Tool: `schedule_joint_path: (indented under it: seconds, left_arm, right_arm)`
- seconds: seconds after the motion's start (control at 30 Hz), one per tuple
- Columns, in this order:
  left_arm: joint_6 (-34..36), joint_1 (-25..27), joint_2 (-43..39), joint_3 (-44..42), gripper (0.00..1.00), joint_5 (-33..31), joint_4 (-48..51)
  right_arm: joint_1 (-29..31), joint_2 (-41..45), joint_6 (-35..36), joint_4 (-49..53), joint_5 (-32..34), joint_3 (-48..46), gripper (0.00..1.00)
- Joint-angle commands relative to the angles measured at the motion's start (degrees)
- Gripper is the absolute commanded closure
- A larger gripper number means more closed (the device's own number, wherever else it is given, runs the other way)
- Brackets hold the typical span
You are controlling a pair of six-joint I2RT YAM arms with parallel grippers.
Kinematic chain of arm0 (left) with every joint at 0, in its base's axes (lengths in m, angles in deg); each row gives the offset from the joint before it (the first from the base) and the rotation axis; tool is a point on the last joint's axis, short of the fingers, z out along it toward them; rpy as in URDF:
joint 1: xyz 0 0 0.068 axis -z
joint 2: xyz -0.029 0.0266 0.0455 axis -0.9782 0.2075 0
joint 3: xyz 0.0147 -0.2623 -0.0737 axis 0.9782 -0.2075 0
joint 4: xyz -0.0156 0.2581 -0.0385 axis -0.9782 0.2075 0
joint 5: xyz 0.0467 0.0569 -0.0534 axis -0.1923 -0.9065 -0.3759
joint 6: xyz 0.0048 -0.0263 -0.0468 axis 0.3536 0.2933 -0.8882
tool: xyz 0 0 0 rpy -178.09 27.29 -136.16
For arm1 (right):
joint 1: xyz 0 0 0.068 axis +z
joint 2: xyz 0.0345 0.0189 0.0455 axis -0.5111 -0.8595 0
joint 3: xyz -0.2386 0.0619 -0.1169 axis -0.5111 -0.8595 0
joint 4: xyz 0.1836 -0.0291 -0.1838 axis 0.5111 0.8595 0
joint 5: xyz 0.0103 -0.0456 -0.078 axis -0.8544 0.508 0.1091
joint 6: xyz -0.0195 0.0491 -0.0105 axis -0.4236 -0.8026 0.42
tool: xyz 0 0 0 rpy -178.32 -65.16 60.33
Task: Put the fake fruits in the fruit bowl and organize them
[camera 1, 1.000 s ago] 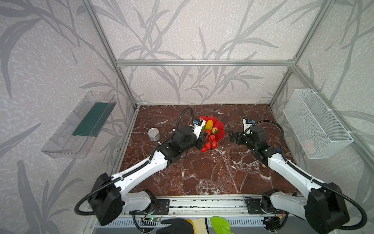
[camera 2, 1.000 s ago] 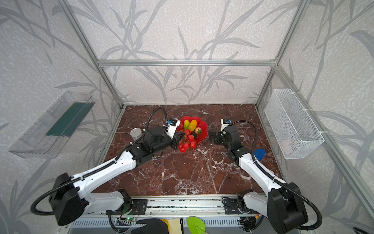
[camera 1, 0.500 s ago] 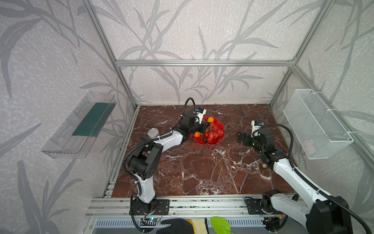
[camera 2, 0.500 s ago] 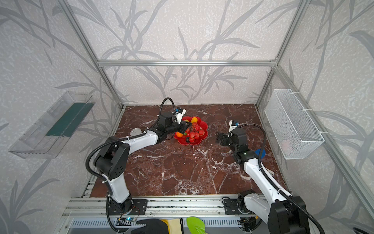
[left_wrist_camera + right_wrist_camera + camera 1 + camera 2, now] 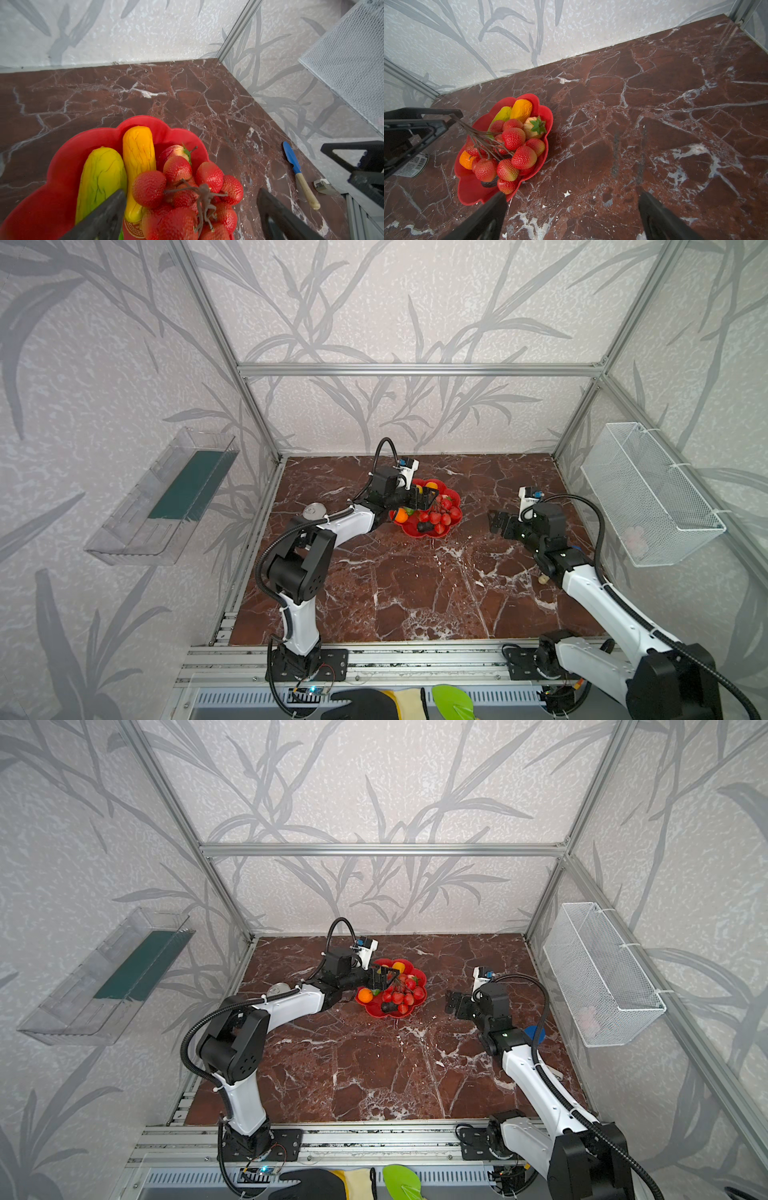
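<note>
Red-brown marble tabletop (image 5: pixel 415 593), white-veined, is enclosed by pale walls printed with grey leaves and by an aluminium frame. A white wire basket (image 5: pixel 648 489) and a clear tray (image 5: pixel 166 497) are hung on opposite side walls. The left pincer (image 5: pixel 424 499) is held over the fruit bowl (image 5: pixel 409 529) with its jaws spread wide. The bunch of red balls (image 5: pixel 178 187) is seen between and below its fingers, inside the bowl. The brown stem reaches up toward one fingertip; contact cannot be told. Just ahead of this pincer the green-yellow oblong (image 5: pixel 101 176) and yellow-orange oblong (image 5: pixel 138 153) are laid touching, with the small red-pink berry (image 5: pixel 176 151) beside them. The orange ball (image 5: pixel 401 515) and dark lump (image 5: pixel 424 526) are found back toward its wrist. The right pincer (image 5: pixel 496 522), likewise spread and empty, is held over bare tabletop, near the bowl but apart from it.
</note>
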Motion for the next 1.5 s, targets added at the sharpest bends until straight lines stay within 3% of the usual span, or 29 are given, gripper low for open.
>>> schedule_joint_path:
  seconds: [0.0, 0.1, 0.2, 0.33, 0.43, 0.53, 0.6, 0.73, 0.83, 0.97, 1.03, 1.1, 1.13, 1.17, 1.23, 1.27, 1.33, 1.37, 1.47]
  left_arm:
    - [2.6, 0.1, -6.6, -0.3, 0.01, -2.3, -2.4]
    - [5.1, -0.1, -12.2, -2.6, 0.01, -6.5, -3.6]
    - [9.3, -0.3, -20.4, -8.7, 0.01, -14.5, -6.5]
    - [17.4, -0.6, -33.3, -21.7, 0.01, -29.3, -10.2]
    - [17.2, -1.3, -40.7, -31.0, 0.0, -49.5, -9.3]
    - [20.2, -3.1, -47.1, -41.4, 0.0, -57.9, -11.1]
    - [17.8, -5.1, -50.7, -45.9, 0.0, -62.1, -8.8]
    - [11.1, -15.2, -52.8, -54.2, 0.0, -54.8, -10.8]
    - [13.3, -19.1, -44.3, -56.2, 0.0, -49.1, -19.8]
    - [17.1, -20.0, -30.1, -54.5, 0.0, -47.8, -33.0]
    - [18.1, -20.7, -26.5, -52.0, 0.0, -49.7, -32.9]
    - [16.2, -23.4, -21.4, -51.7, 0.0, -46.2, -36.4]
    - [15.6, -24.2, -17.5, -52.5, 0.0, -45.4, -42.0]
    - [17.3, -24.4, -14.0, -53.2, 0.0, -45.3, -49.5]
    - [15.1, -24.7, -18.7, -52.0, 0.0, -44.4, -38.8]
    - [13.8, -25.2, -19.7, -49.9, 0.0, -45.2, -32.6]
    - [13.5, -25.4, -17.2, -48.4, 0.01, -47.8, -34.4]
    - [14.1, -25.5, -15.9, -49.8, 0.01, -48.0, -39.4]
    - [14.1, -25.2, -17.0, -48.7, 0.01, -46.9, -35.3]
  right_arm:
    - [-0.4, -0.1, 1.0, 0.6, -0.3, 0.2, 0.01]
    - [-0.4, -0.5, 2.1, 1.4, 0.6, 0.8, 0.01]
    - [-0.4, -0.4, 3.8, 0.6, 1.2, 0.2, 0.01]
    - [-0.4, 1.3, 7.0, -8.1, 3.0, -5.9, 0.01]
    - [-0.3, 0.9, 10.3, -11.1, 8.3, -8.8, 0.01]
    - [-0.3, -1.7, 13.7, -17.6, 12.8, -11.6, 0.01]
    - [-0.3, -3.4, 15.5, -21.5, 15.3, -12.3, 0.01]
    - [-0.4, -9.5, 18.8, -29.6, 19.7, -12.7, 0.01]
    - [-0.3, -16.2, 21.6, -38.1, 18.8, -13.4, 0.01]
    - [0.2, -21.4, 24.5, -43.5, 19.5, -12.7, 0.01]
    - [-0.6, -23.5, 23.2, -45.9, 19.7, -12.9, 0.01]
    - [-1.1, -28.1, 23.5, -53.3, 17.2, -15.0, 0.01]
    - [-1.1, -31.9, 25.0, -61.5, 16.9, -16.5, 0.01]
    - [-0.8, -30.9, 24.5, -60.2, 17.6, -17.0, 0.01]
    - [-1.1, -28.0, 24.2, -52.3, 15.5, -15.1, 0.01]
    - [-1.3, -29.0, 23.9, -52.9, 15.3, -14.6, 0.01]
    - [-1.7, -31.1, 24.6, -59.2, 14.8, -16.0, 0.01]
    - [-1.7, -30.1, 24.1, -56.3, 14.9, -15.6, 0.01]
    - [-1.6, -31.0, 24.7, -59.0, 15.1, -16.0, 0.01]
